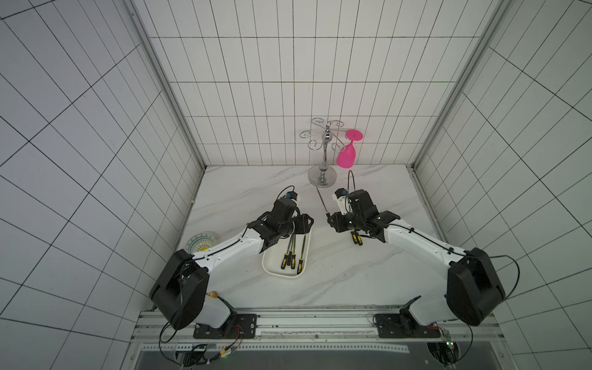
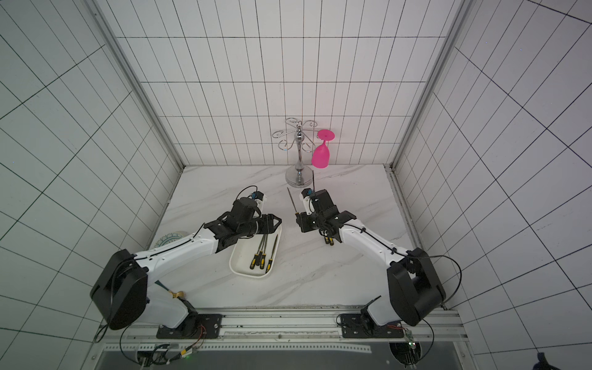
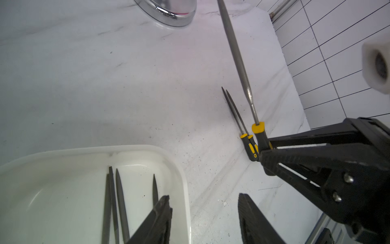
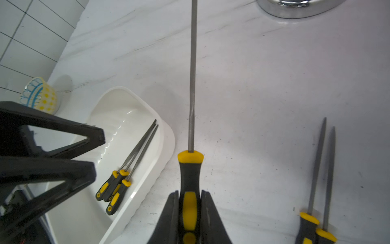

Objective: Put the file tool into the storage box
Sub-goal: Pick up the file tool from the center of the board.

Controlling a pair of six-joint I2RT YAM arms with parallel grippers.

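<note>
My right gripper (image 4: 190, 192) is shut on the black-and-yellow handle of a file tool (image 4: 191, 84). Its grey shaft (image 1: 322, 200) is held above the table and points towards the back wall. The white storage box (image 1: 272, 267) lies left of it with several files (image 3: 121, 200) inside. Over the box's far end, my left gripper (image 3: 204, 197) stands open with nothing between its fingers. Both top views show the right gripper (image 2: 299, 221) just right of the left gripper (image 2: 277, 222). Two more files (image 4: 320, 164) lie side by side on the table under the right arm.
A chrome glass stand (image 1: 323, 153) with a pink glass (image 1: 347, 153) hanging from it stands at the back, just beyond the held file's tip. A small patterned bowl (image 1: 200, 245) sits by the left wall. Tiled walls close three sides.
</note>
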